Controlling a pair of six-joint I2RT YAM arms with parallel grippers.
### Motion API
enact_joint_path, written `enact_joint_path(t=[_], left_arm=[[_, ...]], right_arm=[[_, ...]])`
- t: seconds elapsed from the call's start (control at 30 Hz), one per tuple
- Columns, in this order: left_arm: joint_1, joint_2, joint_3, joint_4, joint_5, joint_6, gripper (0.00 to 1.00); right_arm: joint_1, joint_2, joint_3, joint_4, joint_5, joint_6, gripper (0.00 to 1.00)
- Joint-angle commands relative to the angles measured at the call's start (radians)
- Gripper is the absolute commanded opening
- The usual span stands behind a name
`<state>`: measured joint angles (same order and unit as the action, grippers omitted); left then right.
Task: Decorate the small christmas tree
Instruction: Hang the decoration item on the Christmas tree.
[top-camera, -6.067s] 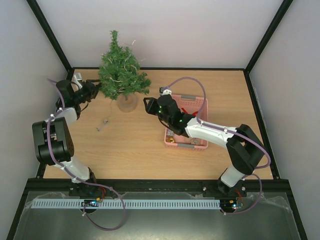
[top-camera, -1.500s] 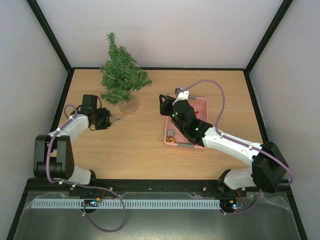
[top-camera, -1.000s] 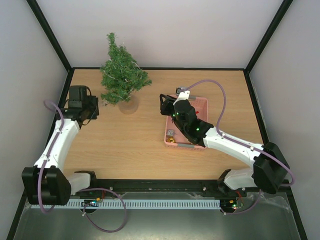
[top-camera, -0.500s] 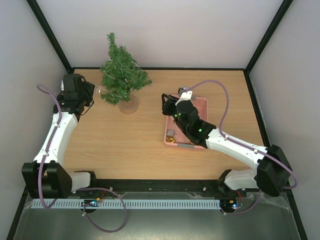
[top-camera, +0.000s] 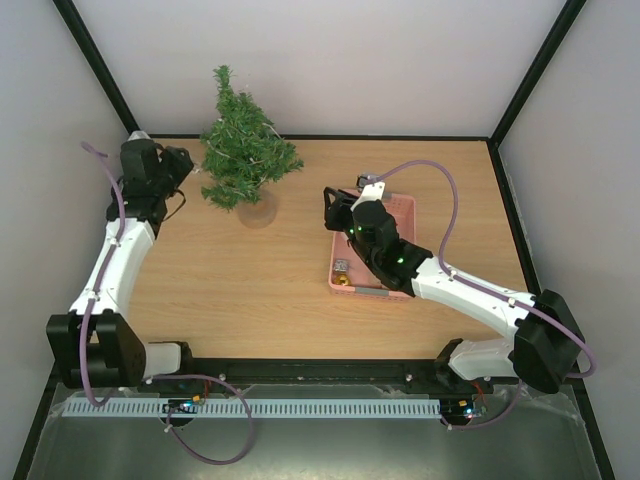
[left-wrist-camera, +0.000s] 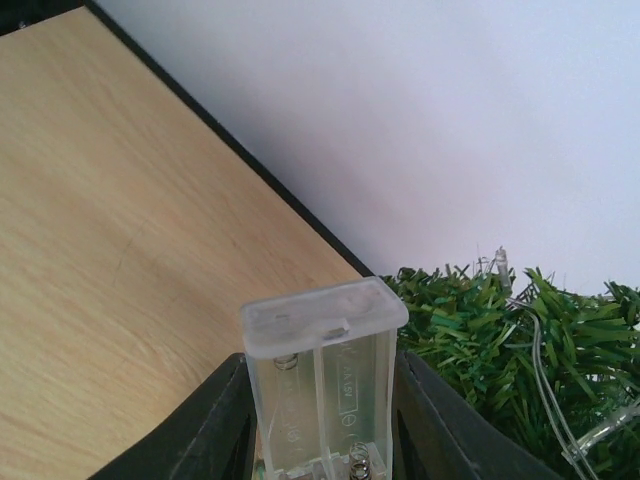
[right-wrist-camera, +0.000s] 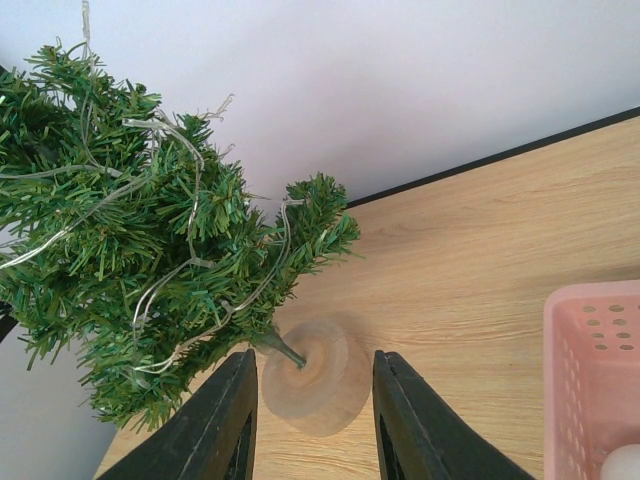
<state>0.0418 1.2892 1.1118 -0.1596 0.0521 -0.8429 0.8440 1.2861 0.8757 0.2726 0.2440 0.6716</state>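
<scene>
The small christmas tree (top-camera: 245, 150) stands at the back left on a round base (top-camera: 257, 208), with a thin clear light string (right-wrist-camera: 190, 270) wound through its dark green branches (right-wrist-camera: 130, 230). My left gripper (top-camera: 185, 163) is raised just left of the tree. It is shut on a clear plastic battery box (left-wrist-camera: 320, 380), which stands upright between the black fingers (left-wrist-camera: 215, 430), and the branches (left-wrist-camera: 520, 340) lie close on the right. My right gripper (top-camera: 330, 205) hovers at the pink basket's left end with its jaws apart and empty, and the tree base (right-wrist-camera: 305, 385) shows beyond them.
The pink plastic basket (top-camera: 400, 215) lies right of centre under my right arm, with small ornaments (top-camera: 343, 266) in its near end. Its perforated wall (right-wrist-camera: 590, 380) shows in the right wrist view. The black frame rail (top-camera: 320, 138) and white walls close the back.
My left arm has risen from the table and swung back to the far left, carrying the battery box up beside the tree. The right arm has barely moved.
</scene>
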Motion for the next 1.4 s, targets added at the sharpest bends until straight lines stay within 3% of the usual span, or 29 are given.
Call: enact_joint_path(t=[0.0,0.23,0.43,0.83,1.1,1.37], left_arm=[[0.04,0.037,-0.01,0.09,0.109,0.135,0.35],[0.085,0.097,-0.006,0.133,0.291,0.197,0.35],[0.097,0.117,-0.019,0.165,0.346,0.215,0.35],[0.127,0.165,0.003,0.132,0.378,0.225,0.34],[0.127,0.176,-0.004,0.148,0.4,0.209,0.34],[0.126,0.173,-0.003,0.147,0.406,0.194,0.34]], right_arm=[[0.001,-0.003,0.002,-0.007,0.031,-0.011,0.31],[0.001,0.077,0.013,0.025,-0.072,0.122,0.31],[0.008,0.256,0.109,0.075,-0.184,0.322,0.28],[0.029,0.61,0.318,0.137,-0.173,0.622,0.26],[0.034,0.783,0.432,0.147,-0.184,0.714,0.27],[0.033,0.897,0.518,0.135,-0.192,0.705,0.27]])
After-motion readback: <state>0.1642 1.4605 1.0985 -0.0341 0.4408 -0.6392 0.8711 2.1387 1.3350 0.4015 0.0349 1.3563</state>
